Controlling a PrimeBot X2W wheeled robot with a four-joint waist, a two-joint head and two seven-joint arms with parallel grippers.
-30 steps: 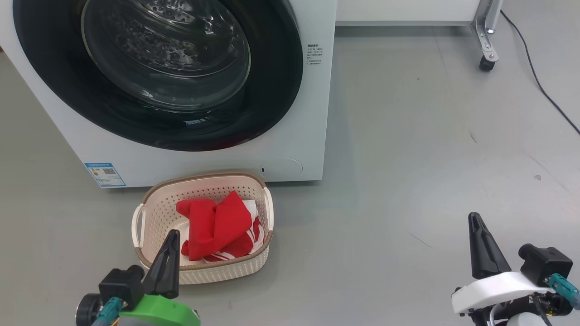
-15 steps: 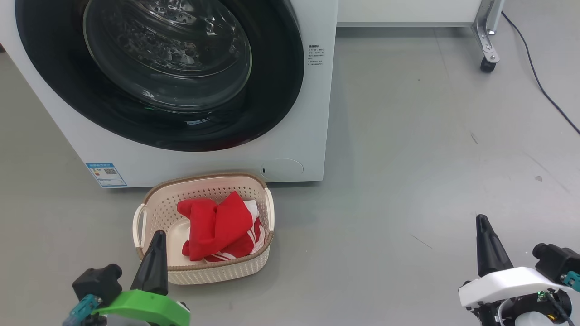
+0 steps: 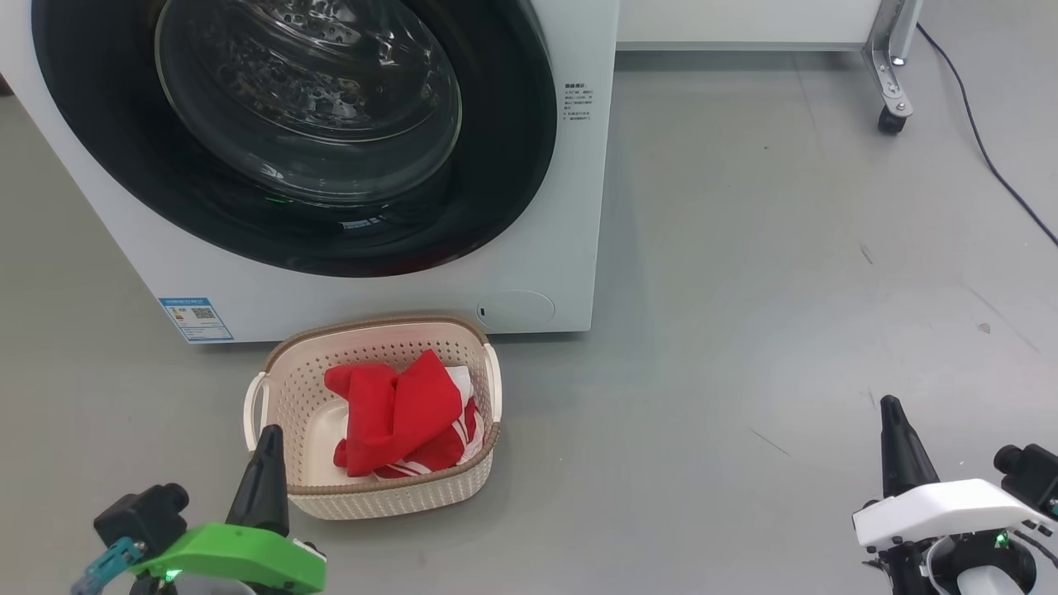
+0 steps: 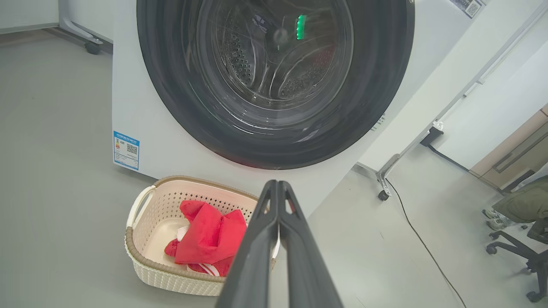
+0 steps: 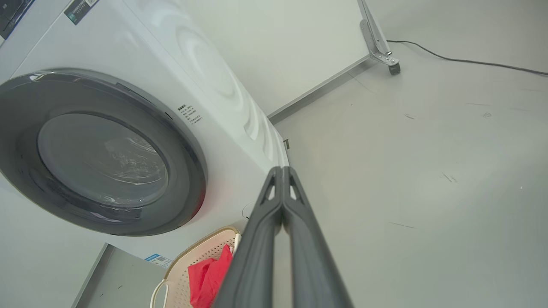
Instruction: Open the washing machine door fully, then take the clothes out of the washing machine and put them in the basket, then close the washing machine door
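**Washing machine door (image 3: pixel 512 165) closed, clothes (image 3: pixel 401 421) in the basket (image 3: pixel 397 500)**

Left claw (image 3: pixel 268 442), at the lower left of the head view, has its two dark fingers pressed together and grips nothing. Its tip overlaps the basket's near left corner in the picture. Right claw (image 3: pixel 893 413), at the lower right, is likewise pinched tight and empty, over bare grey floor (image 3: pixel 744 330) and well apart from the basket. In both wrist views the fingers meet in a single point.

At lower centre the basket sits on the floor just in front of the washing machine (image 3: pixel 579 207), near its blue label sticker (image 3: pixel 196 318). The red clothes with white stripes lie heaped inside the basket, toward its right side. The glossy black door sits in the upper left of the frame, flush against the white front, with the perforated drum showing through its glass bowl. A dark cable (image 3: pixel 984 140) and a wheeled metal leg (image 3: pixel 888 74) are at the upper right.
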